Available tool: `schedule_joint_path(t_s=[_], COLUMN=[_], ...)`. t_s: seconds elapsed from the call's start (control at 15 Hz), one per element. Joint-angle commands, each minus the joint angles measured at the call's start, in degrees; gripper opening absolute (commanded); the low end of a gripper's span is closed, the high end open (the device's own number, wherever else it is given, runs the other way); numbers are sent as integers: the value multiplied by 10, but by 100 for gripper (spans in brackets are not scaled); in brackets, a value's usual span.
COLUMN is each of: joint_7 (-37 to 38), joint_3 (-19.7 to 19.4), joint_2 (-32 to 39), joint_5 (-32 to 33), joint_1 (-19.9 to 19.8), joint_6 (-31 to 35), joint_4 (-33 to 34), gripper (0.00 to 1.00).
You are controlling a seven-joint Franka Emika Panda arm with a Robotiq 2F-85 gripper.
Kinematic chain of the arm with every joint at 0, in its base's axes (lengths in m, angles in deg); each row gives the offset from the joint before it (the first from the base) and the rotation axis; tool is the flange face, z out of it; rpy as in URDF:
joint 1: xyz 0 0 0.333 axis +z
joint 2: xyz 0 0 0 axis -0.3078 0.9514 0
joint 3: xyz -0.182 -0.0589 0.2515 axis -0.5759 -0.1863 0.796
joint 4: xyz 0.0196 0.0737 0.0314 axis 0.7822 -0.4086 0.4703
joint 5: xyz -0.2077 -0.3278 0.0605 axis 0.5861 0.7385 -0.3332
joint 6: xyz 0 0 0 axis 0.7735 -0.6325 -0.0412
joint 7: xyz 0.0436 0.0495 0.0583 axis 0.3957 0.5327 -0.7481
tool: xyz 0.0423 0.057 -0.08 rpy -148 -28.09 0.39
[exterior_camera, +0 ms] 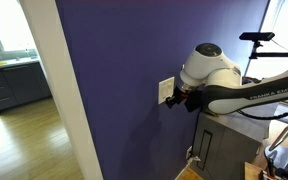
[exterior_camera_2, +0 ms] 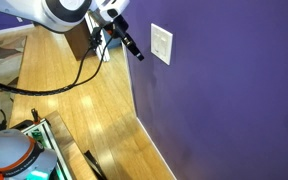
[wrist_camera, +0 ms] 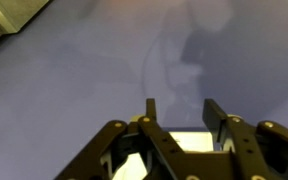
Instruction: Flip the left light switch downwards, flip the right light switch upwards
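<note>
- Purple wall (exterior_camera_2: 234,90) bears one upright cream plate (exterior_camera_2: 161,31): left light switch (exterior_camera_2: 156,42), right light switch (exterior_camera_2: 167,46) beside it.
- Hand (exterior_camera_2: 136,52), fingers (wrist_camera: 216,112) parted (holding nothing), points at the plate, near, not touching.

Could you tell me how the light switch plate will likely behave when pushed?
The light switch plate sits flush on the purple wall, so it probably stays rigid. Its smooth-looking face may let the gripper slip. The toggles are too small to judge.
</note>
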Motion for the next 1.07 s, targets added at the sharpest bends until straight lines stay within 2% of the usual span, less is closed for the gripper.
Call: schedule_joint_path(t_s=[0.0,0.2,0.8,1.0], joint_7=[15,12,1,-8], joint_3=[0,-2,-6,-8], joint_2=[-17,-22,-9,-3], joint_5=[24,30,34,24], joint_1=[-11,-17,-37,-33], joint_6=[10,22,87,99], joint_4=[-8,-9,-6,-6], gripper=[22,1,0,0])
